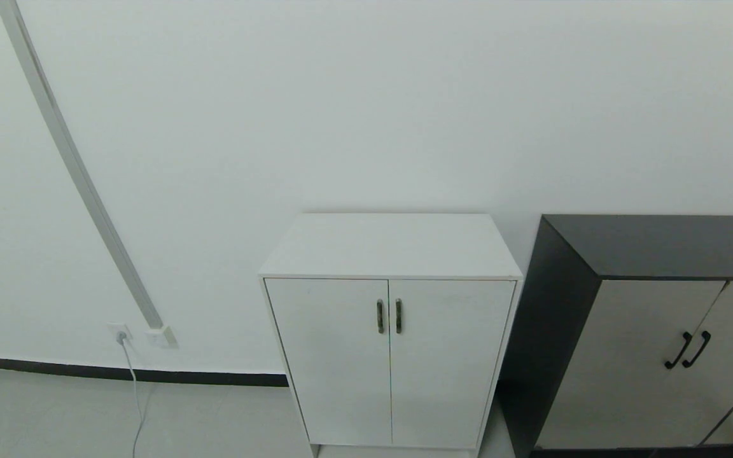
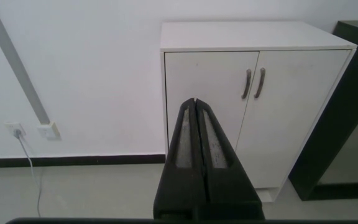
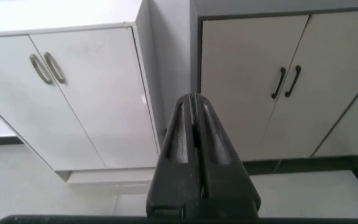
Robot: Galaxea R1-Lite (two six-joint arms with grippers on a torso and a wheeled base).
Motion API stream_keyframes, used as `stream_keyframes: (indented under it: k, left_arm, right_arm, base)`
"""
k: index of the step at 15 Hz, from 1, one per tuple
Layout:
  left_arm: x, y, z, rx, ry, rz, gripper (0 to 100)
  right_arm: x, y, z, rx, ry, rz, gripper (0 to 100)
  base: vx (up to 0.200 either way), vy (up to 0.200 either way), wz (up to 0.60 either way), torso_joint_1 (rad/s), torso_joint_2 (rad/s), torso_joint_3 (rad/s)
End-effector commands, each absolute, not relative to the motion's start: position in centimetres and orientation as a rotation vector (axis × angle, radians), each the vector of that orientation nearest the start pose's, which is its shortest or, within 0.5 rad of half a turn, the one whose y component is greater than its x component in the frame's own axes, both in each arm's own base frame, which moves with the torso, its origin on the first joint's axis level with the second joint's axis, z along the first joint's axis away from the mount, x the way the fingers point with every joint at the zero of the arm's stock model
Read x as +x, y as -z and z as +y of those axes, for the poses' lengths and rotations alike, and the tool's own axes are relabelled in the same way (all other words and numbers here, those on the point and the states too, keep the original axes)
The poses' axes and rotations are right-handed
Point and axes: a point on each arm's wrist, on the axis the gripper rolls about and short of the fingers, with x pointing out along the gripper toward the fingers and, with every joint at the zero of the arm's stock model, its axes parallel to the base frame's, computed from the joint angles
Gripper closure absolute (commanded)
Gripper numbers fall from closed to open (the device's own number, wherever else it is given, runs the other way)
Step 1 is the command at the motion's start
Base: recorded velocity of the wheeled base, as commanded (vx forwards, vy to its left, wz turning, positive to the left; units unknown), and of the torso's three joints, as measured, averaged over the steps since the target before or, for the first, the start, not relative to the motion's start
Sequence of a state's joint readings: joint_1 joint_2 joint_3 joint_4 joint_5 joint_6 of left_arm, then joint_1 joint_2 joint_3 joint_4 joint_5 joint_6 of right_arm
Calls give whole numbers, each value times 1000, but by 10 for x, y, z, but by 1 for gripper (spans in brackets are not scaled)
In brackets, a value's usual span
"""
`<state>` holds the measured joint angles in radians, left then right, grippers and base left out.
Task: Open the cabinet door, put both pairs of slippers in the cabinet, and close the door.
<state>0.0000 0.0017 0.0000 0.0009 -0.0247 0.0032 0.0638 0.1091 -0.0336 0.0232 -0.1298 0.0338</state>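
Upright handles [image 1: 380, 316] of the shut white cabinet [image 1: 392, 251] lie well ahead of the closed, empty left claw [image 2: 195, 102], seemingly better aligned than the closed, empty right claw [image 3: 194, 98].

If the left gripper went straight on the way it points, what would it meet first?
Probably the white cabinet's left door: the shut left gripper points at its panel, not its handle, with nothing visible between. Depth is unclear.

white cabinet [image 1: 392, 251] | upright on the floor [image 1: 55, 413], back to the wall [image 1: 341, 95] | both doors [image 1: 331, 356] shut | two slim vertical metal handles [image 1: 380, 316] side by side at the centre seam
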Motion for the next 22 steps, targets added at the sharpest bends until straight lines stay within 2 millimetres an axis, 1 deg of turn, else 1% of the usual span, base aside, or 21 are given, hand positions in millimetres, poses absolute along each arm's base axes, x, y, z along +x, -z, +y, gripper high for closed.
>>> stream_keyframes:
  k: [1, 7, 12, 13, 15, 19, 22]
  left_arm:
    - [-23, -76, -1, 3, 25, 1, 100]
    - [-23, -76, -1, 3, 25, 1, 100]
    - [-23, -76, -1, 3, 25, 1, 100]
    - [-23, -75, -1, 5, 26, 3, 100]
    - [-23, -75, -1, 3, 26, 3, 100]
    - [-23, -76, -1, 3, 25, 1, 100]
    - [-23, -76, -1, 2, 25, 2, 100]
  right_arm:
    - [-17, -83, -4, 27, 55, 85, 100]
    - [-17, -83, -1, 29, -49, 85, 100]
    - [-17, -84, 0, -15, -108, 76, 100]
    - [-15, -77, 0, -29, -126, 103, 100]
    - [-16, -77, -1, -27, -162, 102, 100]
    - [-14, -78, 0, -33, -94, 123, 100]
    - [-16, -77, 1, -28, -38, 93, 100]
  base:
    - [0, 0, 0, 0, 0, 0]
    - [0, 0, 0, 0, 0, 0]
    - [0, 0, 0, 0, 0, 0]
    - [0, 0, 0, 0, 0, 0]
    - [0, 0, 0, 0, 0, 0]
    - [0, 0, 0, 0, 0, 0]
    - [0, 0, 0, 0, 0, 0]
